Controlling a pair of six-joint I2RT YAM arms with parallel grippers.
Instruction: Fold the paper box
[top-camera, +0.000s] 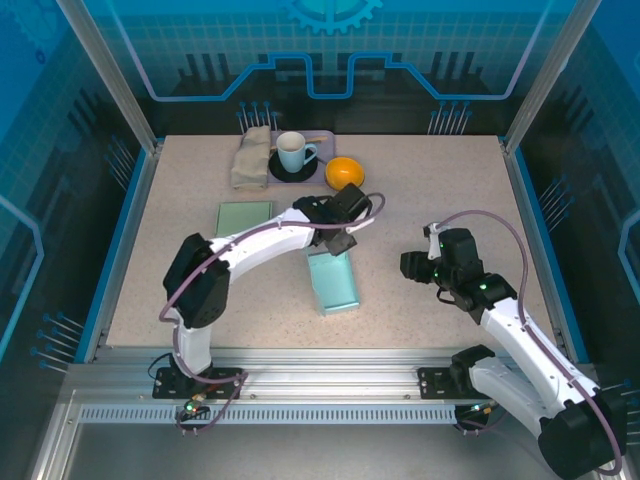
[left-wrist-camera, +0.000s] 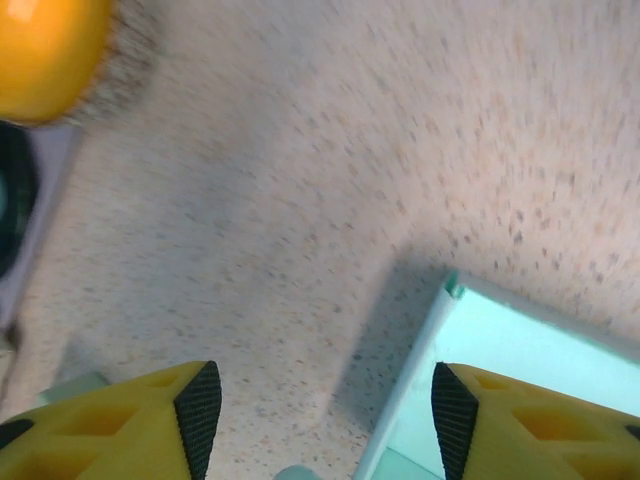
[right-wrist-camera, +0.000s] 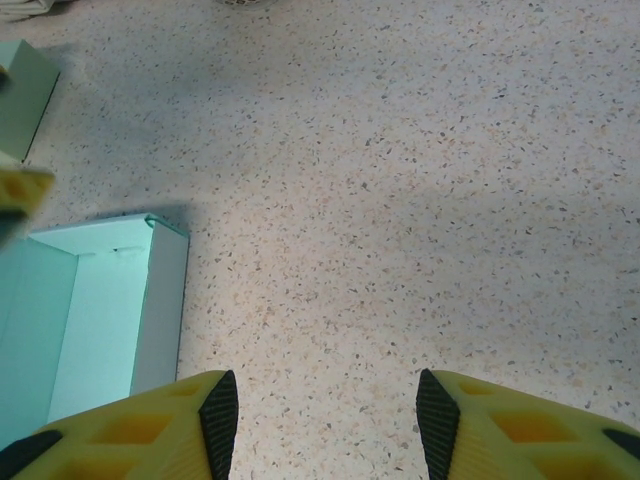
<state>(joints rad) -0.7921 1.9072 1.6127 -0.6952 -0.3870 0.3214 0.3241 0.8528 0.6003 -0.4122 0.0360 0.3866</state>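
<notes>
The paper box is a pale teal open tray lying lengthwise near the table's middle. My left gripper hovers over its far end. In the left wrist view this gripper is open, and the box's far corner and side wall rise just inside the right fingertip without being clamped. My right gripper hangs to the right of the box, apart from it. In the right wrist view it is open over bare table, with the box off to its left.
A pale green box lies left of the paper box. At the back stand a cup on a black saucer, an orange bowl and a folded cloth. Glass walls enclose the table.
</notes>
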